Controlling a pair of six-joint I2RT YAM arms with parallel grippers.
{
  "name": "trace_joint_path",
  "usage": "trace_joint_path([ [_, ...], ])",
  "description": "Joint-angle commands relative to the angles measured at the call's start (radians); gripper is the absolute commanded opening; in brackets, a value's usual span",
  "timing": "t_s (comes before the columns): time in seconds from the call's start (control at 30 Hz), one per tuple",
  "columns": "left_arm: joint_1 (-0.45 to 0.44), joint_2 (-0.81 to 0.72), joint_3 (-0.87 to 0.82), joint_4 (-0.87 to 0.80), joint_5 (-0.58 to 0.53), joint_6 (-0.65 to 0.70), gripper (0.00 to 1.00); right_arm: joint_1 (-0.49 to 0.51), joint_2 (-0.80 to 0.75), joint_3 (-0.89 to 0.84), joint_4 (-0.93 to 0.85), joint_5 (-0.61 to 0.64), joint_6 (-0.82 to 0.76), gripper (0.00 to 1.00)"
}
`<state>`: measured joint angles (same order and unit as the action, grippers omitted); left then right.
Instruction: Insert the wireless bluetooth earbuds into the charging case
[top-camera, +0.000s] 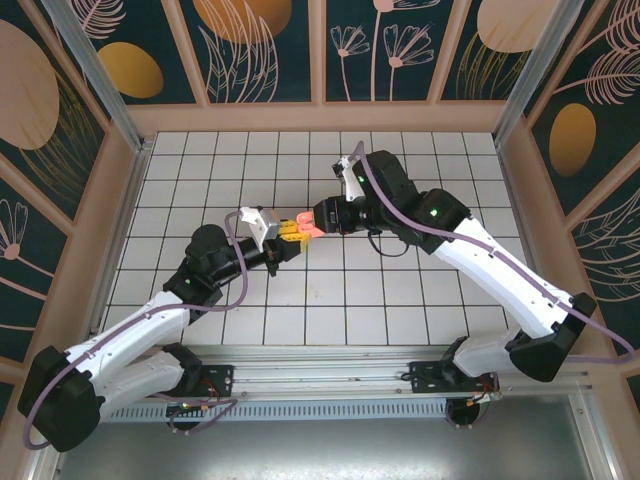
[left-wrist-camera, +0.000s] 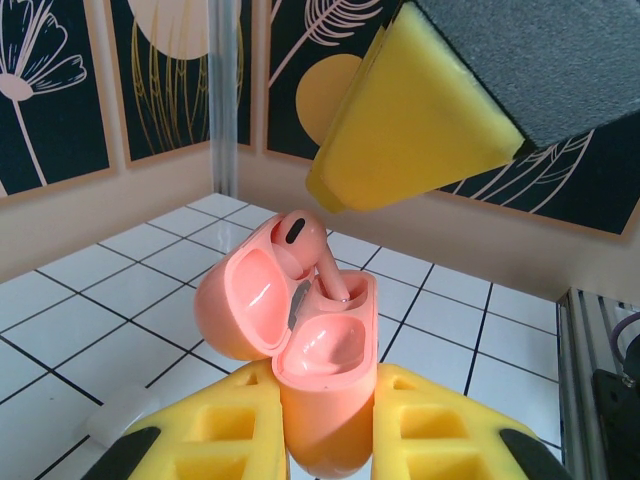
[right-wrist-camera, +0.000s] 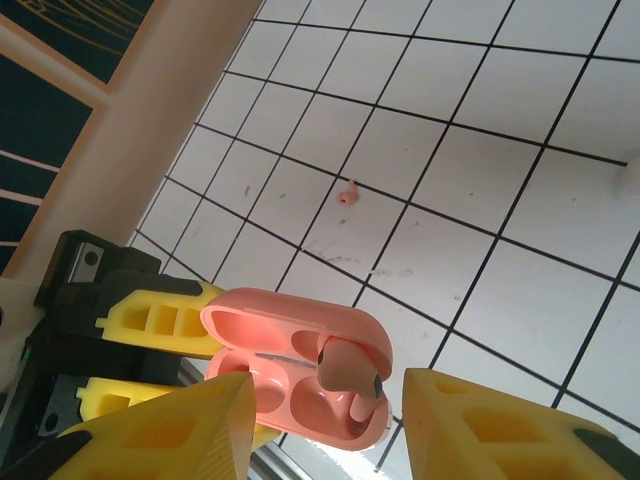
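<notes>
left gripper (left-wrist-camera: 322, 445) clamped on open salmon-pink charging case (left-wrist-camera: 330, 365) above tiled table's (top-camera: 330, 300) middle, pink earbud (left-wrist-camera: 300, 240) standing tilted in the case, right gripper's (right-wrist-camera: 328, 405) jaws parted either side, second pink earbud (right-wrist-camera: 347, 194) loose on tiles

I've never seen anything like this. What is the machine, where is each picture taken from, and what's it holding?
These are two white robot arms bolted to a white tiled table, each ending in a yellow two-finger gripper. One picture looks down from above; the other two come from a camera on each wrist. The left gripper is clamped on an open salmon-pink plastic charging case, with one pink earbud standing tilted in it. The right gripper hangs open close to the case. What looks like another tiny pink earbud lies loose on the tiles.
</notes>
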<state>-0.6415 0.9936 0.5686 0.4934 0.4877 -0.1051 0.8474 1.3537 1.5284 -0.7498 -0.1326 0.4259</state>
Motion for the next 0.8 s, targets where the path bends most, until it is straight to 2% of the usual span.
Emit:
trace_joint_path([
  [0.0, -0.006, -0.001, 0.024, 0.020, -0.005, 0.013, 0.16, 0.009, 0.022, -0.005, 0.012, 0.011, 0.066, 0.43],
  [0.43, -0.004, -0.005, 0.027, 0.021, 0.002, 0.022, 0.16, 0.003, 0.067, 0.018, -0.018, 0.030, 0.073, 0.43],
  [0.77, -0.005, -0.006, 0.023, 0.020, 0.002, 0.027, 0.16, 0.000, 0.034, 0.004, -0.002, 0.025, 0.020, 0.26],
])
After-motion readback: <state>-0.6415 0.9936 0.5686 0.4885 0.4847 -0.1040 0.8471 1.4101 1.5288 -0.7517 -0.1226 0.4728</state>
